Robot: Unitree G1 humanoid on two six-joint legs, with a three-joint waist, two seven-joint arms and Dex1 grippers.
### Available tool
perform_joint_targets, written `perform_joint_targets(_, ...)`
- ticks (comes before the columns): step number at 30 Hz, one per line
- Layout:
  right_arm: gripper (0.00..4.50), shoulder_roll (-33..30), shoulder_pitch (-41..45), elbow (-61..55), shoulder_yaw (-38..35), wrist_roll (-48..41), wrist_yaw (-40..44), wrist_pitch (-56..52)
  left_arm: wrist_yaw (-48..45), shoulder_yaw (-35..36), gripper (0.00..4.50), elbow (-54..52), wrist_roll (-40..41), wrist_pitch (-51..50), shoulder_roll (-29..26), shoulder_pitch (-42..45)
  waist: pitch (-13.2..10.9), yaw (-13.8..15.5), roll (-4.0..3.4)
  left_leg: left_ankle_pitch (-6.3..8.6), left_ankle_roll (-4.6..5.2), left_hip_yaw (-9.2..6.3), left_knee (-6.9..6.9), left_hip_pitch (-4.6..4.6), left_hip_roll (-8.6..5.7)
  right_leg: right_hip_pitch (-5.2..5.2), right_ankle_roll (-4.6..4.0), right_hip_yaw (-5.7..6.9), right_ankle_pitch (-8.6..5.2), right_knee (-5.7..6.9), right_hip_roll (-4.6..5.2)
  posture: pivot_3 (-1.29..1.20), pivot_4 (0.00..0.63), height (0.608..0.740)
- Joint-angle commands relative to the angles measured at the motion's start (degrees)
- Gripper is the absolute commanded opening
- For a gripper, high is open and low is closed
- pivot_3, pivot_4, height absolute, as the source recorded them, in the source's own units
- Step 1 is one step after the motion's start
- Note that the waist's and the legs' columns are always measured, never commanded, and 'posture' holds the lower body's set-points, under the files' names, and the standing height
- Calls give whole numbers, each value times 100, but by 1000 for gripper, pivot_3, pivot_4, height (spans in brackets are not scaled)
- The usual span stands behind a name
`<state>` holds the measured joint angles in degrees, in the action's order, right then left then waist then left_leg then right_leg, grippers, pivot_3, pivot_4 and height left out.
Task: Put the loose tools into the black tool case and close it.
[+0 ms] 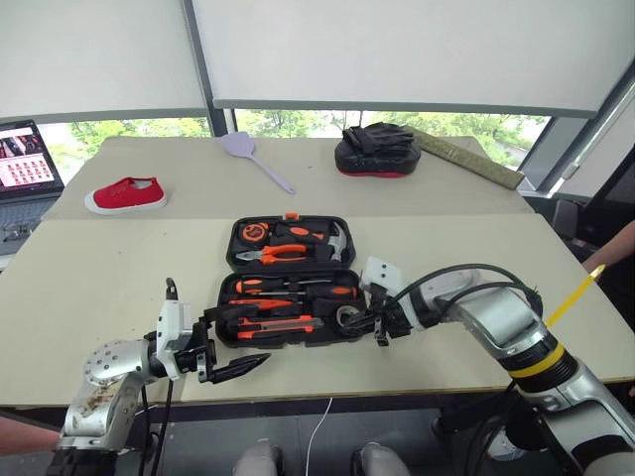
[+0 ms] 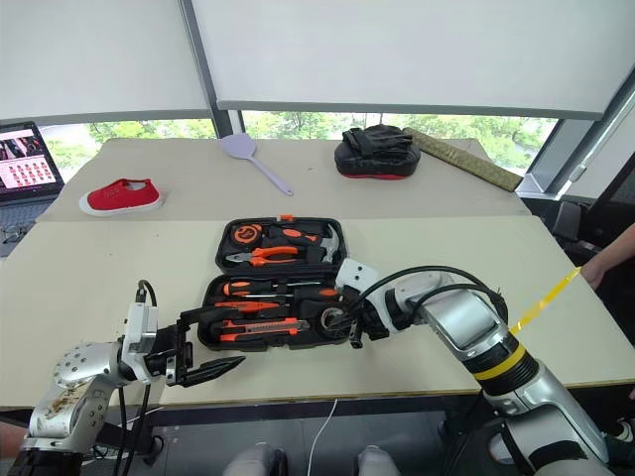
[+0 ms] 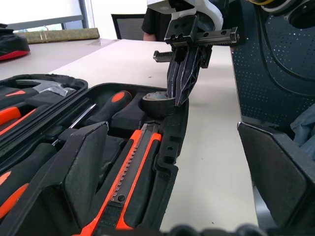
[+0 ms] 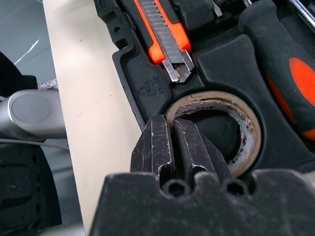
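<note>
The black tool case (image 1: 230,253) lies open in the middle of the table, lid part farther away. Orange-and-black tools sit in its slots: screwdrivers (image 1: 298,288), a utility knife (image 1: 278,325) and pliers (image 1: 283,255). A small tape roll (image 4: 236,113) rests in the round recess at the case's near right corner. My right gripper (image 1: 380,337) is shut, and its tips rest on the rim of that roll (image 3: 157,98). My left gripper (image 1: 238,342) is open at the case's near left corner and points right along its front edge, holding nothing.
A red shoe (image 1: 126,193), a grey spatula (image 1: 253,154) and a black mitt with a red rim (image 1: 377,151) lie on the far table. A laptop (image 1: 25,159) stands at the far left. A person's arm (image 1: 610,248) shows at the right edge.
</note>
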<state>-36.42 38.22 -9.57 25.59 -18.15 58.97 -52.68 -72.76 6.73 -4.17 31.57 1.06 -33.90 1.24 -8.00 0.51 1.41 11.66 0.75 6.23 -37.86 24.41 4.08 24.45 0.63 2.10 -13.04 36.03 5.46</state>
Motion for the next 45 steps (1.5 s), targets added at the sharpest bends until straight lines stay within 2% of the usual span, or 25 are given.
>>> perform_joint_targets(1,389,-61,-34,-41,24,61,59,95,111,65,4500,-142,12,91,35,73,0,-2,0,0,0,0,0,0,0,0,0,0,0,1,-1,0,150,740)
perform_joint_targets(2,761,-72,-28,-135,-26,-25,151,107,180,89,4500,-141,13,83,53,85,0,0,0,0,0,0,0,0,1,0,0,0,0,1,-1,0,150,740)
perform_joint_targets(4,1198,-37,-41,-283,-295,-223,235,236,321,149,4500,-140,8,90,85,120,0,6,0,0,0,0,0,1,0,0,0,0,0,1,-1,0,150,740)
perform_joint_targets(8,2600,-112,33,-340,-1131,-823,518,336,789,359,4500,-85,68,-143,63,287,-3,5,3,0,0,-2,0,6,0,4,1,0,0,0,-2,0,150,740)
perform_joint_targets(11,2600,-602,118,94,-1625,-955,909,509,1425,663,4500,184,149,-568,31,621,-5,21,5,0,1,-3,0,5,-1,0,2,1,1,-1,-2,0,150,740)
perform_joint_targets(14,2678,-653,49,760,-1838,-714,736,972,2384,810,3618,682,-192,-1071,28,1138,-8,25,13,0,0,-4,0,-1,-2,-8,3,4,0,-4,-2,0,150,740)
perform_joint_targets(15,2280,-553,40,1105,-1773,-357,398,1370,2774,797,3374,926,-458,-1198,-2,1344,-8,18,16,0,0,-4,0,-5,-2,-12,4,4,0,-4,-3,0,150,740)
perform_joint_targets(17,1948,-366,-4,1611,-1578,218,8,2117,3310,716,2588,1263,-806,-1544,-63,1642,-8,-5,21,-1,0,-5,0,-10,1,-15,4,3,0,-2,-10,0,150,740)
perform_joint_targets(19,1351,7,63,2113,-1589,566,-497,2759,3619,614,1960,1530,-1035,-1840,-83,1875,-9,-62,21,-2,-3,-4,0,-8,1,-9,5,0,1,0,-14,0,150,740)
perform_joint_targets(20,882,182,134,2412,-1563,728,-684,3040,3638,524,1500,1643,-1125,-1931,-83,1967,-10,-88,21,-3,-3,-1,3,-9,0,-8,4,-4,1,3,-14,0,150,740)
perform_joint_targets(21,655,314,199,2687,-1511,898,-802,3348,3658,440,1273,1736,-1210,-2025,-82,2045,-12,-109,21,-3,-4,-1,4,-6,0,-5,4,-4,2,5,-15,0,150,740)
perform_joint_targets(23,0,583,371,3327,-1373,1214,-942,3963,3520,230,484,1901,-1305,-2165,-54,2192,-15,-130,22,-4,-5,0,7,-1,-1,-1,4,-4,2,6,-15,0,150,740)
perform_joint_targets(24,0,705,452,3597,-1339,1296,-947,4184,3515,154,85,1960,-1376,-2172,-38,2251,-18,-132,23,-4,-5,1,7,0,-1,0,4,-4,3,6,-14,0,150,740)
perform_joint_targets(28,0,1151,771,4435,-1253,1514,-931,4846,3304,-60,23,2192,-1402,-2203,109,2473,-21,-122,24,-4,-6,1,7,2,-1,1,4,-3,3,6,-14,0,150,740)
perform_joint_targets(32,0,1405,892,4866,-1258,1597,-729,5032,2847,-193,23,2309,-1345,-1849,306,2583,-21,-44,22,-9,-14,-1,7,1,-2,-8,5,4,3,6,-9,0,150,740)
perform_joint_targets(34,0,1423,852,4846,-1319,1541,-564,4982,2580,-248,23,2222,-1214,-2049,384,2584,-22,-8,22,-10,-15,-1,6,1,-11,-10,9,6,6,5,0,0,150,740)
perform_joint_targets(45,0,354,-539,2724,-1854,1140,89,4110,2109,-846,23,1153,-1187,-2400,1004,2319,-22,94,23,-1,-2,-11,1,31,-26,-9,25,9,9,-19,11,0,150,740)
